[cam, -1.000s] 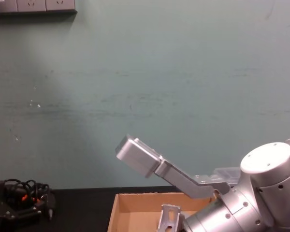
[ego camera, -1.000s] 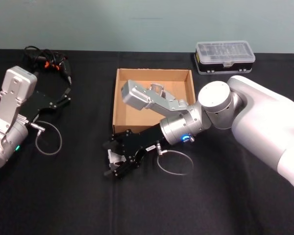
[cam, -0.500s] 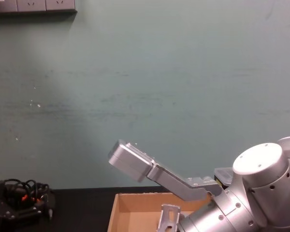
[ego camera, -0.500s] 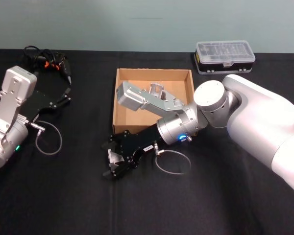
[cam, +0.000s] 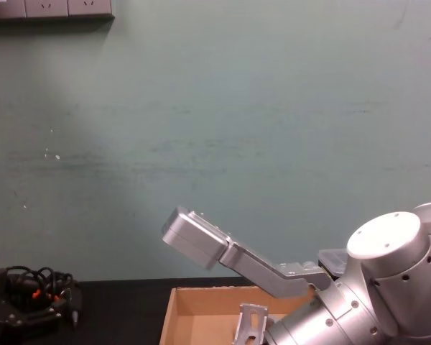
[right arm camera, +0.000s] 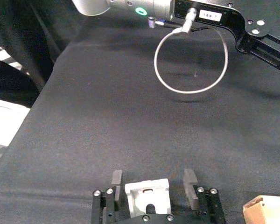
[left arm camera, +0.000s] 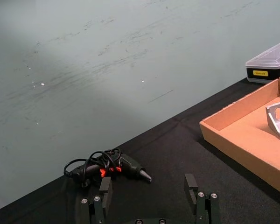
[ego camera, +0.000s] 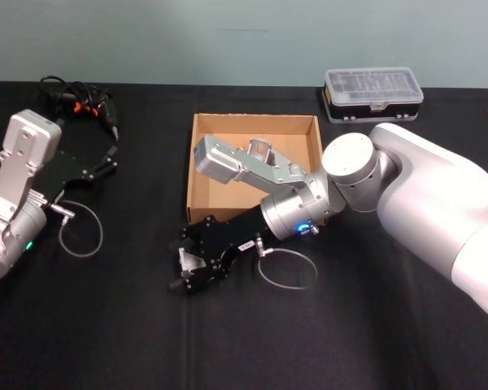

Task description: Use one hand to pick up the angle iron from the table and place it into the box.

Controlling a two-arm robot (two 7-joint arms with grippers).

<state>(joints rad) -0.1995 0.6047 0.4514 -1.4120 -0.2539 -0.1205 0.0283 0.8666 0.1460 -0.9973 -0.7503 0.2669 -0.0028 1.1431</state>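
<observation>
A small silver angle iron (ego camera: 190,262) lies on the black table (ego camera: 98,325), just in front of the tan cardboard box's (ego camera: 197,175) left corner. My right gripper (ego camera: 187,270) is down around it and open. In the right wrist view the angle iron (right arm camera: 148,196) sits between the fingers (right arm camera: 116,179) with small gaps on both sides. Another angle iron (ego camera: 260,149) stands inside the box, also seen as the angle iron (cam: 249,323) and the angle iron (left arm camera: 278,119). My left gripper (left arm camera: 148,186) is open and holds nothing, parked at the far left.
A clear-lidded plastic case (ego camera: 373,93) stands behind the box at the right. A black power tool with coiled cable (ego camera: 81,106) lies at the back left. Wire loops (ego camera: 286,272) hang from both wrists, (ego camera: 80,231). The right arm's elbow (ego camera: 220,160) reaches over the box.
My right arm has shifted slightly, bringing its gripper a little lower over the angle iron on the table. The left arm has not moved.
</observation>
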